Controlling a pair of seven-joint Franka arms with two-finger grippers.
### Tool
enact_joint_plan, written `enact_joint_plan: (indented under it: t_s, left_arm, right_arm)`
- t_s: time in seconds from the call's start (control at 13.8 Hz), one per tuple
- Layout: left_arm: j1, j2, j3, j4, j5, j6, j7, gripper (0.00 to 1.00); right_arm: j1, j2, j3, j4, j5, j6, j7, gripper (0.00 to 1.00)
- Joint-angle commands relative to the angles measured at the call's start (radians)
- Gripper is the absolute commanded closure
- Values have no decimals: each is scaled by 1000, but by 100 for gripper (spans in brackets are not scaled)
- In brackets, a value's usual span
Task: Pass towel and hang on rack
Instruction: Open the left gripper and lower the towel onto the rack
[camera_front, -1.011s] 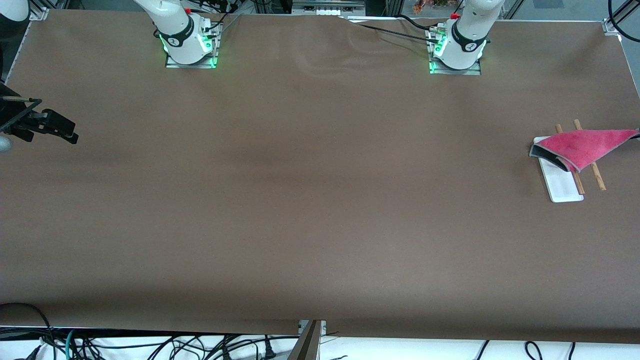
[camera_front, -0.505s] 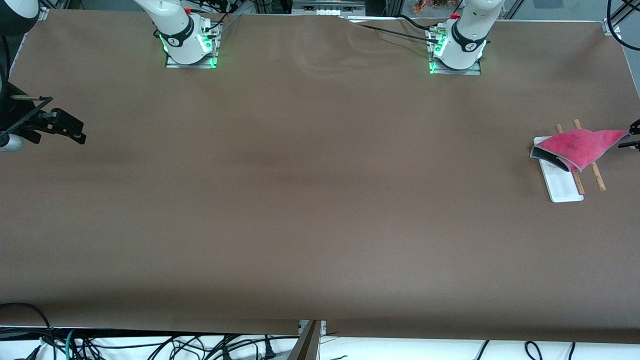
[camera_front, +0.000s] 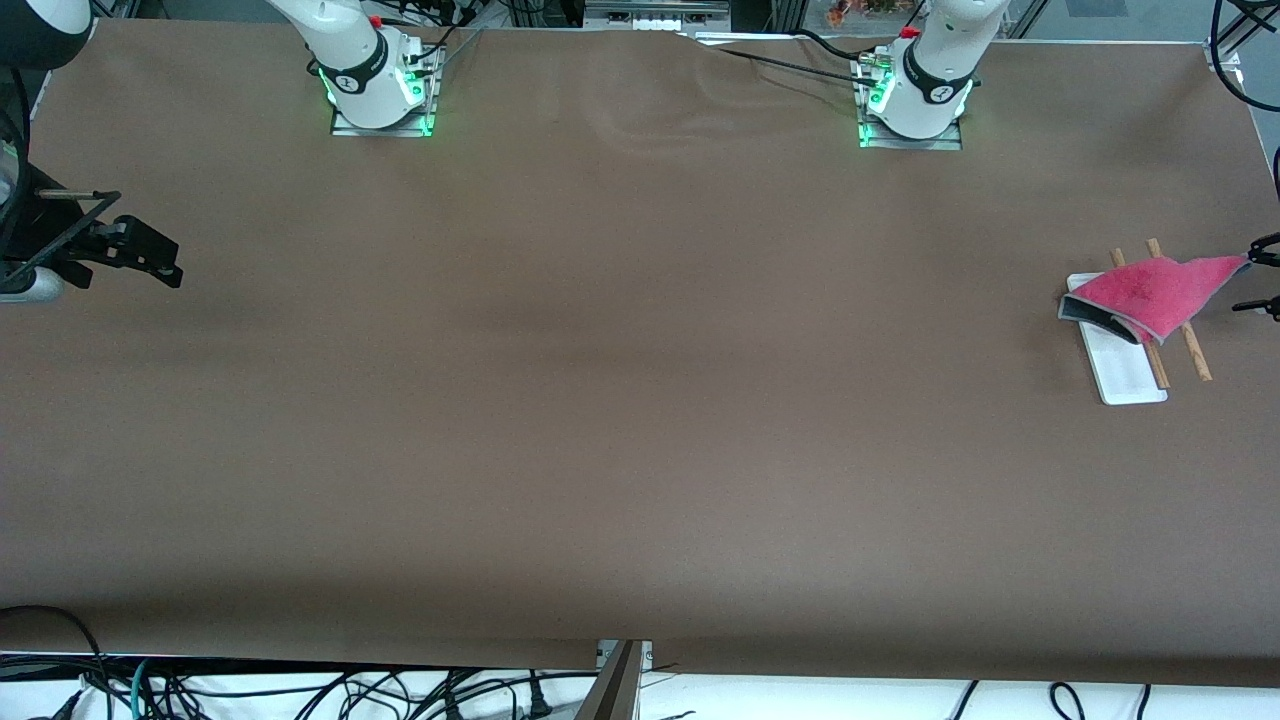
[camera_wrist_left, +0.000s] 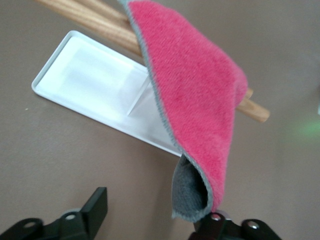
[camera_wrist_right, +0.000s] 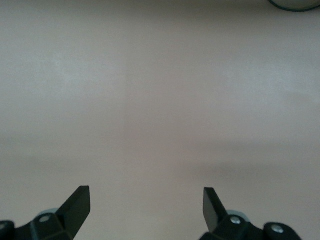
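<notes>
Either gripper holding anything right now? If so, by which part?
Nothing held. Left gripper is open beside the towel corner; towel drapes on the rack. Right gripper open, empty.

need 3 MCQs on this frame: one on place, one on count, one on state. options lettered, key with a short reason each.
1. Where is the towel?
A. draped over the rack rods at the left arm's end of the table
B. flat on the table mid-way between the arm bases
C. hanging from the right gripper

2. How many wooden rods does the rack have?
A. one
B. two
C. four

3. How does the left gripper stand?
A. shut on the towel
B. open, fingers apart beside the towel's corner
C. shut on a rod

Key:
1 A: front view shows the pink cloth lying across the rods above the white base.
2 B: two rod ends stick out on each side of the towel in the front view.
3 B: left wrist view shows the fingers spread apart.
</notes>
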Motion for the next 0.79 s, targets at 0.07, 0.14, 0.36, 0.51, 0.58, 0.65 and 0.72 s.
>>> enact_joint_plan:
  t_s: [0.07, 0.14, 0.36, 0.51, 0.58, 0.65, 0.72]
  left_arm:
    - [-6, 33, -13, 46, 16, 111, 48, 0]
    - [-12, 33, -14, 47, 17, 141, 60, 0]
    - [-31, 39, -16, 98, 14, 160, 107, 0]
    - [-34, 37, -19, 126, 14, 160, 98, 0]
    - [-54, 31, -19, 139, 14, 160, 80, 0]
    - [-68, 28, -17, 167, 16, 153, 36, 0]
    - [-75, 21, -19, 185, 16, 140, -16, 0]
  right_arm:
    - [3, 4, -3, 15, 12, 2, -14, 0]
    - [3, 4, -1, 15, 12, 2, -16, 0]
    - [1, 4, -3, 15, 12, 2, -16, 0]
    - [0, 4, -3, 15, 12, 2, -16, 0]
    - [1, 6, -3, 15, 12, 2, -16, 0]
    - [1, 6, -3, 15, 12, 4, -16, 0]
    - [0, 10, -3, 15, 12, 4, -16, 0]
